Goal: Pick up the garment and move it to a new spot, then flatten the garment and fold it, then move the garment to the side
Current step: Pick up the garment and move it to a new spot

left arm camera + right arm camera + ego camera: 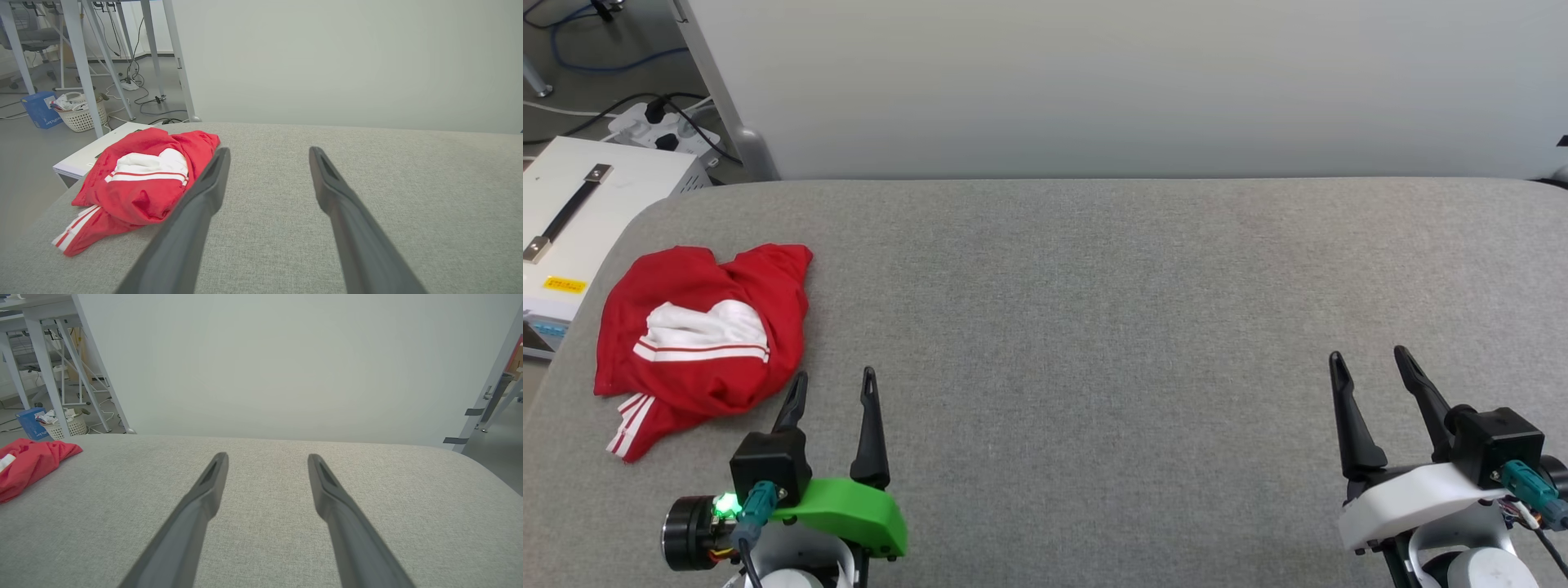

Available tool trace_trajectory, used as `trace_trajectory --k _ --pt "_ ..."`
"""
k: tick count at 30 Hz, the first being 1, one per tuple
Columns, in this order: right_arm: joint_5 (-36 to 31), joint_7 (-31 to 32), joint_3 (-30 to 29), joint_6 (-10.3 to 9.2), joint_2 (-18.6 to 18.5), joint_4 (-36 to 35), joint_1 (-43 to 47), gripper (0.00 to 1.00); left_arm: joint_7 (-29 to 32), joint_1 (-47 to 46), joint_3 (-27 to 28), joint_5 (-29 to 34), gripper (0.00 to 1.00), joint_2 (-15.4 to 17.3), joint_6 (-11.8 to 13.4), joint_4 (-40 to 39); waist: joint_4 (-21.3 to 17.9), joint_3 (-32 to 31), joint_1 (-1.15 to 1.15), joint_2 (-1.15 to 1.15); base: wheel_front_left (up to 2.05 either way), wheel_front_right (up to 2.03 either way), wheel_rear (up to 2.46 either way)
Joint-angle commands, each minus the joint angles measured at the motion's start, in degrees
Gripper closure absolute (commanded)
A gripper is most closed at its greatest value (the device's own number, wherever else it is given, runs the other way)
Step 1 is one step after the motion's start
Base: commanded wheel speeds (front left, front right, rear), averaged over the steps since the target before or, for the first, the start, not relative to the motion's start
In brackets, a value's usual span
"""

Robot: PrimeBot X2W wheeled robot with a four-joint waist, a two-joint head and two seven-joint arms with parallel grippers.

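1. Left tool [835, 374] — green-shrouded wrist with two long dark fingers spread wide and nothing between them. It sits just beside the garment's near right edge. In the left wrist view one finger crosses in front of the cloth; whether it touches cannot be told.

2. Right tool [1368, 354] — white-shrouded wrist, fingers likewise spread and empty. It is well apart from the garment, far off to its right, and about as near as the left tool.

3. Garment [703, 335]: red and crumpled in a heap. A white sleeve with a red stripe is turned up on top, and white-and-red striped trim pokes out at the near left corner. It lies at the left end of the surface, close to the rounded edge.

4. Surface [1094, 327]: grey woven covering. It carries the garment and runs from beneath it far to its right.

5. White case [580, 212]: black strap handle, yellow label. It stands just left of the garment, off the surface.

6. Power strip [658, 126]: on the floor beyond the garment, slightly to its left, with black plugs and cables.

7. Partition [1094, 82]: pale and upright, beyond the garment along the surface's far edge.

8. Basket [81, 114] and blue box [39, 109]: on the floor well beyond the garment, side by side.
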Motion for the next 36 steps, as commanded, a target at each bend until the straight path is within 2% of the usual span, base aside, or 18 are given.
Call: trace_trajectory --k 1,27,36 --pt "0.60 -0.59 -0.06 -0.02 0.00 0.26 0.87 0.00 -0.68 -0.47 -0.13 -0.12 0.00 -0.13 0.38 0.31 0.01 0.05 0.00 0.00 0.00 0.00 0.00" --pt "1.16 -3.65 -0.17 -0.03 0.00 1.91 1.78 0.00 -3.78 -0.74 -1.08 -1.49 0.00 -0.19 1.37 2.44 0.34 0.86 0.00 0.00 0.00 0.00 0.00" --pt "1.15 -4.69 0.21 -0.03 0.00 2.10 2.06 0.00 -4.83 -1.16 -0.91 -2.25 0.00 -0.21 1.90 3.19 3.14 1.31 0.00 0.00 0.00 0.00 0.00"
